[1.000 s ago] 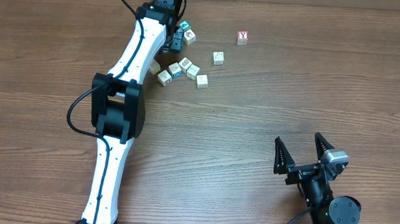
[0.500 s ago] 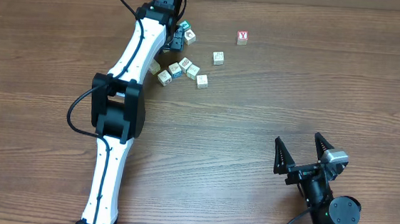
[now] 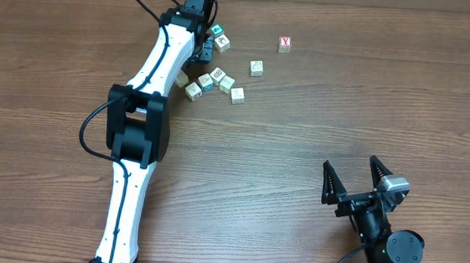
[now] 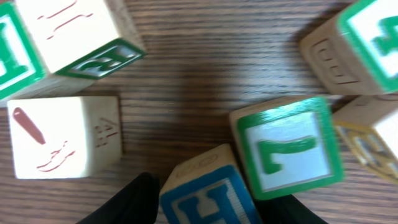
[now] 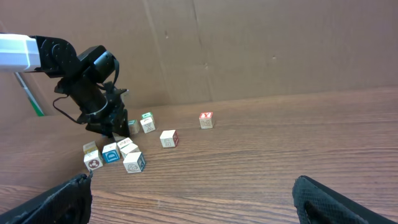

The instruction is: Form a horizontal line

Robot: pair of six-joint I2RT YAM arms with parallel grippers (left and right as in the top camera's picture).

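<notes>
No horizontal line shows; the small pale cubes [image 3: 218, 81] lie in a loose cluster at the table's far left-centre. My left gripper [image 3: 200, 51] reaches down at the cluster's upper left edge. In the left wrist view its dark fingers [image 4: 127, 199] press both sides of a blue-faced "H" cube [image 4: 208, 196], so the left gripper [image 4: 208, 208] is shut on it. A green-framed "7" cube [image 4: 286, 146] touches that cube's right side. My right gripper [image 3: 353, 181] stands open and empty near the front right, far from the cubes.
A lone pale cube [image 3: 257, 68] and a red "Y" cube [image 3: 285, 43] sit right of the cluster. A green-faced cube [image 3: 223, 43] lies beside the left wrist. A cardboard wall [image 5: 249, 43] rises behind the table.
The left jaws have narrowed around the blue "H" cube and the wrist shifted slightly. The right arm has not moved.
</notes>
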